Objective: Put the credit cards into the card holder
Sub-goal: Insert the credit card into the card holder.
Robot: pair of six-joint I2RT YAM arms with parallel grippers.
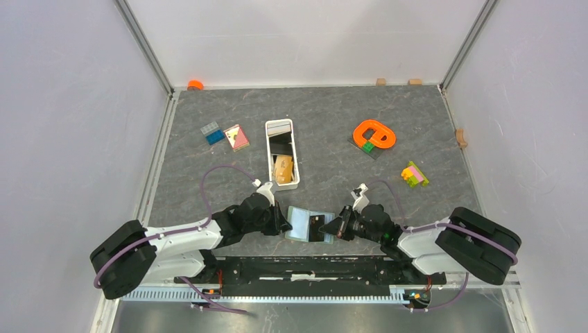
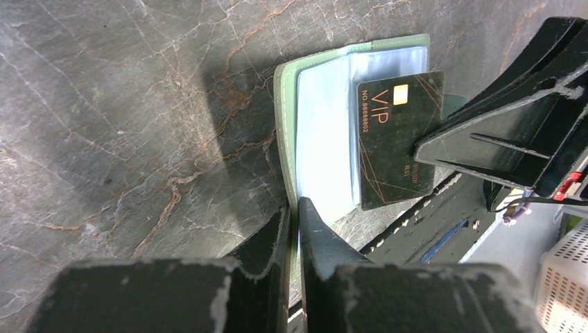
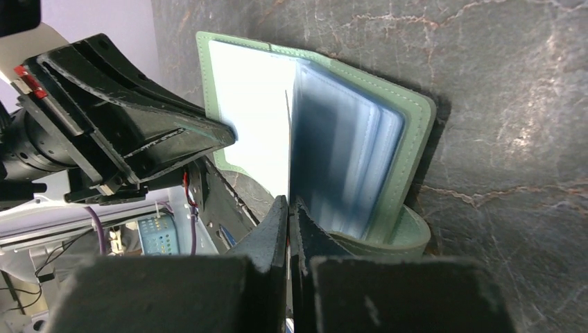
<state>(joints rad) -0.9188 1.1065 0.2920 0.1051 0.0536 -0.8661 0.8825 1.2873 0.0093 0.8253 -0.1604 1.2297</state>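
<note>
Bench [image 1: 333, 118] of grey veined stone, and down at its near edge the two arms meet. On the left, the left claw [image 2: 297, 208] has its fingers drawn almost together, pinched on the left edge of the holder [image 1: 301, 222]. Just beyond that arm stands the white tray [image 1: 267, 156], apart from the holder, with a tan card [image 1: 283, 169] in its near end. The holder lies open between the arms, pale blue inside up. Its left page is flat and its right-hand sleeves are lifted. Against those sleeves sits the black VIP card [image 2: 395, 142]; whether it has entered a sleeve I cannot tell. The right claw [image 3: 289, 205] is clamped tight on the card's right edge.
</note>
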